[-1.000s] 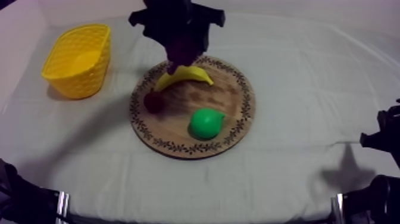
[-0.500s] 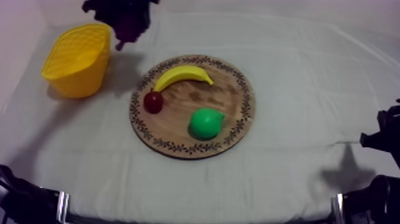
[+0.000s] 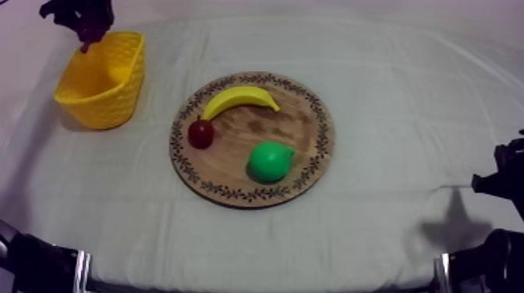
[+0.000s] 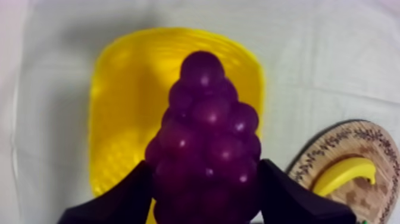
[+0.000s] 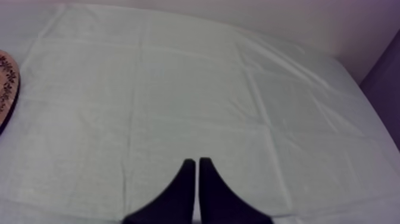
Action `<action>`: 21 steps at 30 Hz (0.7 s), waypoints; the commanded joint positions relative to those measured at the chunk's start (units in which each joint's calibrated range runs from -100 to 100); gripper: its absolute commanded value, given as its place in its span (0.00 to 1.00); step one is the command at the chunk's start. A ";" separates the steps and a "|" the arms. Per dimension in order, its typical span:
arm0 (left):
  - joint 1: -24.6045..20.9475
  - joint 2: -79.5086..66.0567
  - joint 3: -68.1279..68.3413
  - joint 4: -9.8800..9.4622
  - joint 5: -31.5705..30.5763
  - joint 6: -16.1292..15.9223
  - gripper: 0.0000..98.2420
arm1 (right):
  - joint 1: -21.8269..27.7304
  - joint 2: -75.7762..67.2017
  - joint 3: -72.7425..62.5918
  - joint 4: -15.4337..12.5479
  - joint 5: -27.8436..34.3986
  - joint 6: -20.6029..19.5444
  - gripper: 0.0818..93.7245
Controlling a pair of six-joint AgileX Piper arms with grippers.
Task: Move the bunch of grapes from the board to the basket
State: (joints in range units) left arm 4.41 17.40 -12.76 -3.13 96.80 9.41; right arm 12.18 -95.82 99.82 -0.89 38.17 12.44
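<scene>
Hanging above the yellow basket (image 3: 105, 97), the left jaws clasp the bunch of grapes (image 4: 205, 143); the wooden board (image 3: 308, 132) lies beside the basket, and the right jaws, pressed together on nothing, sit far from it.

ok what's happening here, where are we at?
The left gripper is shut on the grapes and holds them over the basket, not yet released. The banana, small red fruit and pear lie on the board. The right gripper is shut on nothing, over the cloth.
</scene>
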 commanded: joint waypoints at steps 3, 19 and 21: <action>-1.81 0.50 -0.22 -0.15 0.21 -0.32 0.46 | 0.00 -0.02 -0.05 -0.01 -0.03 -0.01 0.00; -2.76 10.19 2.81 1.48 -3.55 -0.37 0.48 | 0.00 -0.02 -0.05 -0.01 -0.03 -0.01 0.00; -2.68 11.57 2.99 1.69 -4.04 -0.31 0.50 | 0.00 -0.02 -0.05 -0.01 -0.03 -0.01 0.00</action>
State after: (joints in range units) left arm 1.72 28.27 -9.84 -1.44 92.87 9.04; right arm 12.18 -95.82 99.82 -0.89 38.17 12.44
